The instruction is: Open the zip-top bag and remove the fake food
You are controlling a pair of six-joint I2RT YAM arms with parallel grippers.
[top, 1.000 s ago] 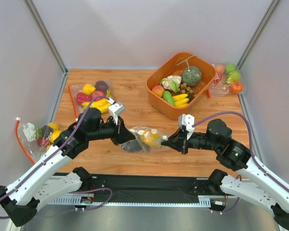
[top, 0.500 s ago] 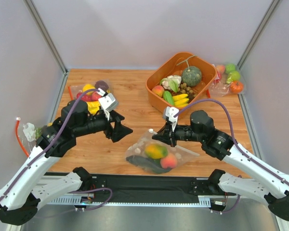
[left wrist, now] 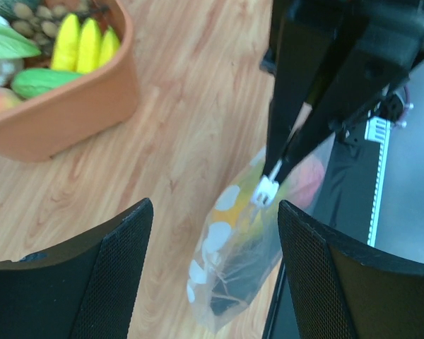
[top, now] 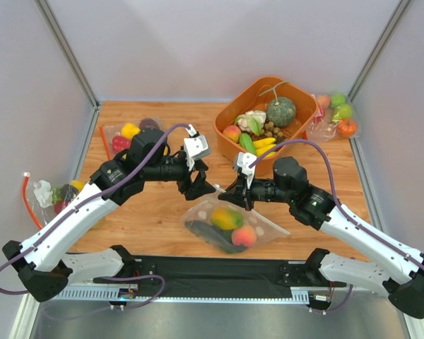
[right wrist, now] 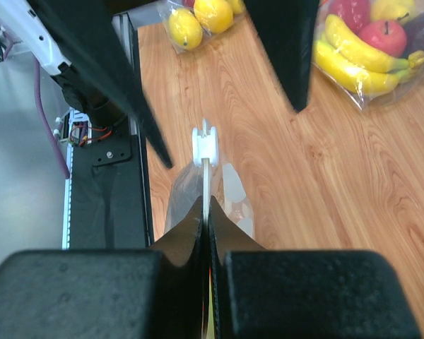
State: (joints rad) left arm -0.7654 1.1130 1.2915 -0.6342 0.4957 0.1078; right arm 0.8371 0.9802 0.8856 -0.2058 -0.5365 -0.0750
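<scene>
Zip-top bag [top: 230,227], dotted film: limp, slick, light; sags with fake food [top: 227,218] over near tabletop [top: 169,107]. Top strip [right wrist: 205,152] clamped in closed right end effector [top: 234,196]. Left end effector [top: 198,186] spread wide, empty, just beside. Best purchase, likely: strip's free edge.

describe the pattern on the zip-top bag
White polka dots on the clear zip-top bag, best seen in the left wrist view.

L arm [top: 71,226], R arm [top: 364,236]: white lwr links, blk jnt housings twd wrist. Purple cable [top: 329,168] along ea. White cam block [top: 196,147] per wrist. L fingers [left wrist: 116,261]: blk, fine mesh texture. R fingers [right wrist: 180,240]: blk, tapered. Blk base plate [top: 219,272]; long white strip, ruler-like marks.
</scene>
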